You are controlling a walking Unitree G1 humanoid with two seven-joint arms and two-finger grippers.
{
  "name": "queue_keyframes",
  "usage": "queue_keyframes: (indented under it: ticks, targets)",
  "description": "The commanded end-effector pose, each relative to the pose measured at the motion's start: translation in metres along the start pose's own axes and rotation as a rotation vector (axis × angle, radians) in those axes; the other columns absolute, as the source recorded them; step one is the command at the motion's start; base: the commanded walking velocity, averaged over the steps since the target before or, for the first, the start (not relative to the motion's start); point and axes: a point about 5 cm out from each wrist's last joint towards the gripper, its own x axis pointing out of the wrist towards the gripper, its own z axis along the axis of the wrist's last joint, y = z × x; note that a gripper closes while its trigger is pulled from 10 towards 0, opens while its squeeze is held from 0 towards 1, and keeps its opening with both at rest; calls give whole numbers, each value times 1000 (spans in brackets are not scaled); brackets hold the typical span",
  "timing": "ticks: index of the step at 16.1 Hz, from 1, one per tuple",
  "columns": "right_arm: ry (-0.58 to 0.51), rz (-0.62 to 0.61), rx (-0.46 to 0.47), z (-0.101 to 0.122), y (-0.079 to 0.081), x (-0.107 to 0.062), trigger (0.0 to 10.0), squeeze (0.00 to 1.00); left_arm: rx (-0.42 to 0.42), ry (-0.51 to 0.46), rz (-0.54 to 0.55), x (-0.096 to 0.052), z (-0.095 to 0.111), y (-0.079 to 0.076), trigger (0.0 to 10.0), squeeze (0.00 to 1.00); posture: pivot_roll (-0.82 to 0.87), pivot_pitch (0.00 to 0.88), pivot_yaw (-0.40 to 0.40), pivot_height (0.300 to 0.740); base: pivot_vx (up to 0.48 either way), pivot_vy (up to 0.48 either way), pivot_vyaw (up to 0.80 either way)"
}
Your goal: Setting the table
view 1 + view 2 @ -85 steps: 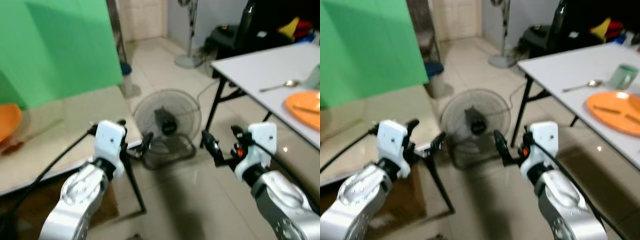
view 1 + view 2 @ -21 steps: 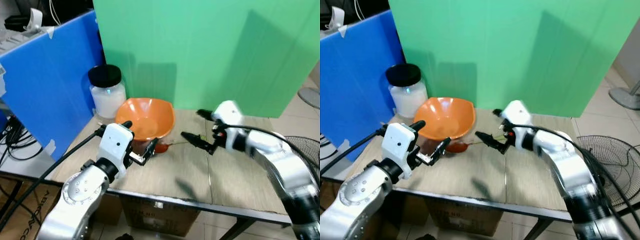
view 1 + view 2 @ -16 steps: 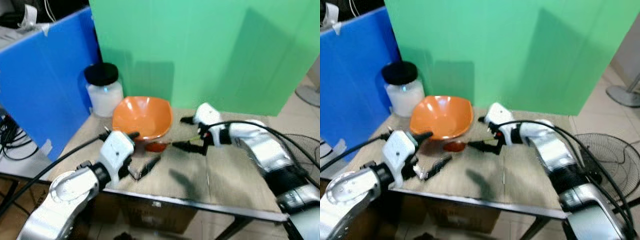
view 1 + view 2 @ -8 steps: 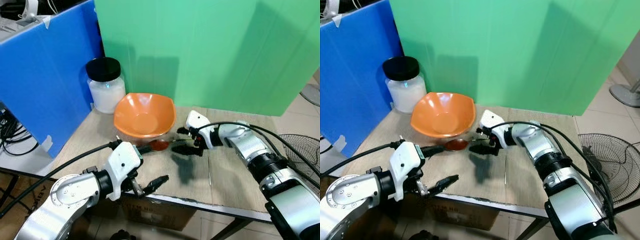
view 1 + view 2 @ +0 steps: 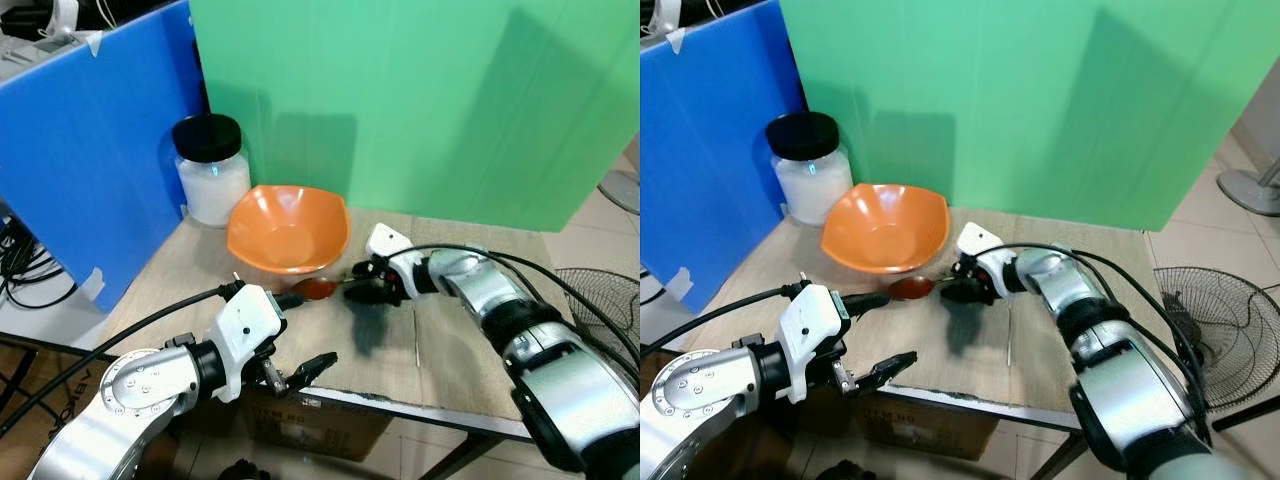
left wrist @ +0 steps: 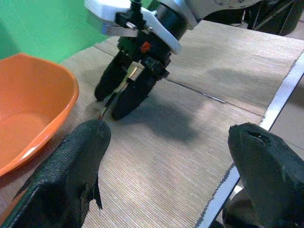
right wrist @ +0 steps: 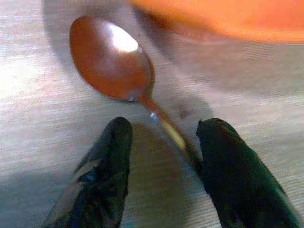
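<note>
While the right gripper (image 7: pixel 164 175) sits low on the desk (image 5: pixel 455 350) with its jaws parted to either side of the spoon (image 7: pixel 124 78) handle, the spoon lies flat just beside the orange bowl (image 5: pixel 287 228). To my eye the pick calls for pressing the fingertips (image 7: pixel 102 180) right down to the surface before closing, since the thin handle could slip out or skate toward the bowl. Near the desk's front edge the left gripper (image 5: pixel 295 340) waits, jaws wide and empty.
</note>
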Motion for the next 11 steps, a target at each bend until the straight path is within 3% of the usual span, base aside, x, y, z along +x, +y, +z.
queue_keyframes:
  ticks: [1, 11]
  targets:
    - [-2, -25, -7, 3, -5, -3, 0, 0, 7, -1, -5, -1, 2, -2, 10000, 0, 137, 0, -50, 740, 0, 0, 0]
    - [85, 21, -81, 2, -1, 2, 0, 0, 11, 26, -42, -1, -1, -6, 10000, 0, 140, 0, -55, 740, 0, 0, 0]
